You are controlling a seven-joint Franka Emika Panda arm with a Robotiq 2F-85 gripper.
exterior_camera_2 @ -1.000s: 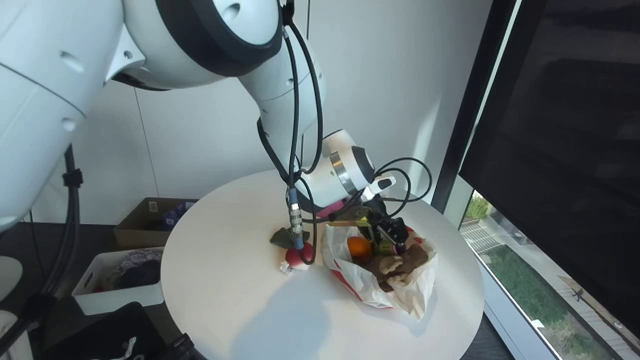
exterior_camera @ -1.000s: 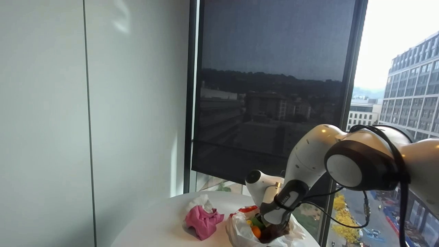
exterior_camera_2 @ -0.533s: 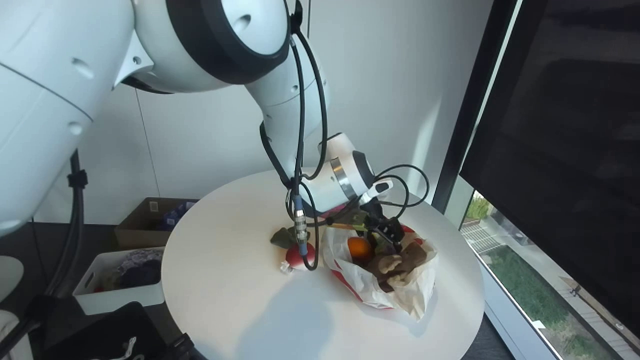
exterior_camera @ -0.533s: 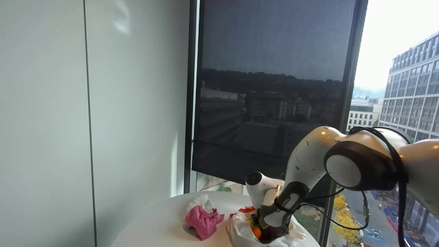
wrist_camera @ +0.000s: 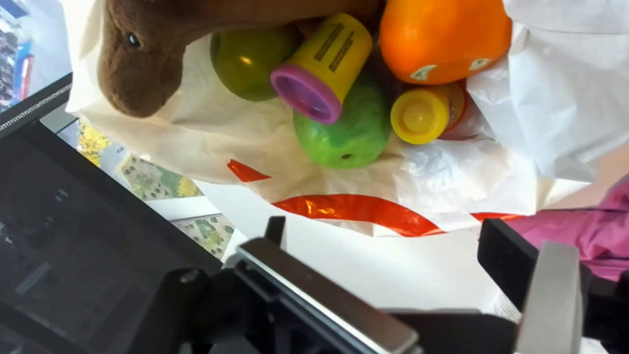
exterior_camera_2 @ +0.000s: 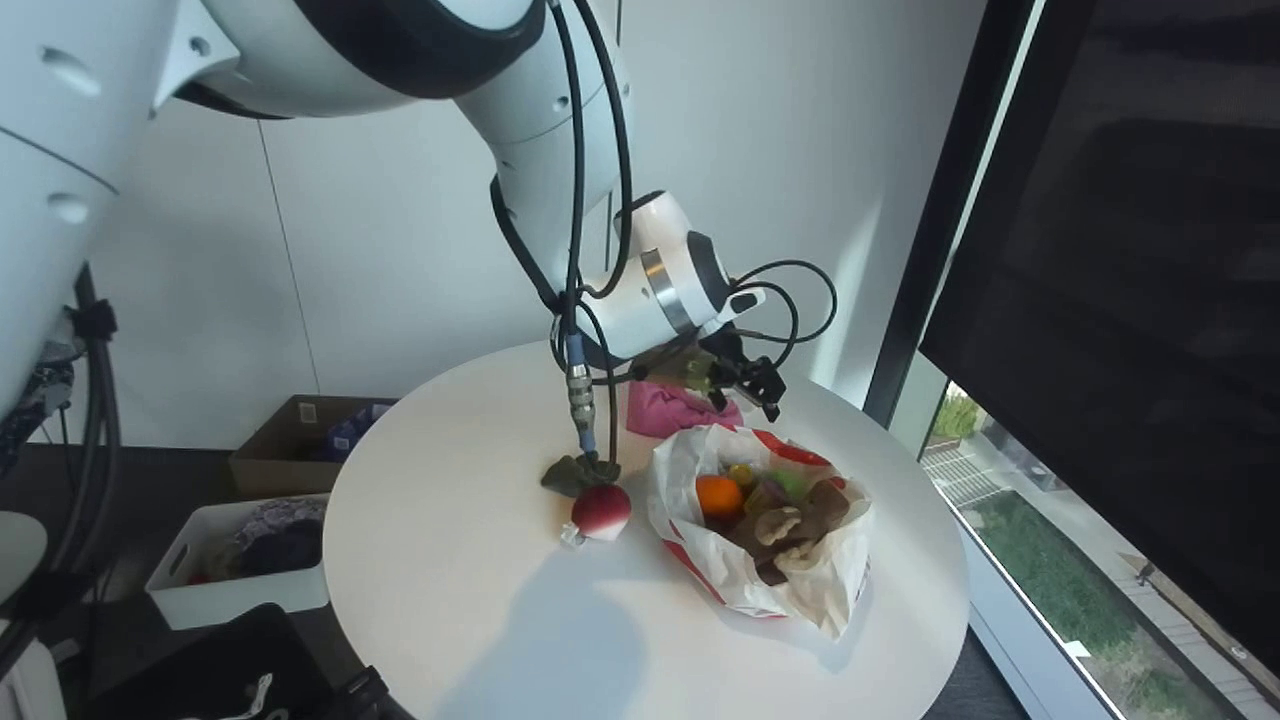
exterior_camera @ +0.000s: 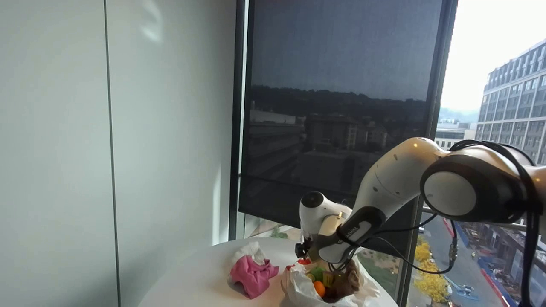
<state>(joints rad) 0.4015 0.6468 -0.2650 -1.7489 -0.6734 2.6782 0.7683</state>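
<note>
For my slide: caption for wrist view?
Open gripper near a white bag holding brown plush and yellow tub, pink cloth at right.

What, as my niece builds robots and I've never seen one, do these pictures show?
This is one white Franka arm ending in a black two-fingered gripper. Two pictures are taken from outside, from different places; the close-up is taken from the wrist. On a round white table sits an open white bag with red print. Inside are a brown plush animal, what looks like an orange with white patches, a mango-like green fruit, a darker green round thing, a yellow tub with a purple rim and another tub with a yellow lid. Outside the bag lie a pink cloth and what looks like a radish with leaves. The gripper is open near the bag's rim and holds nothing.
</note>
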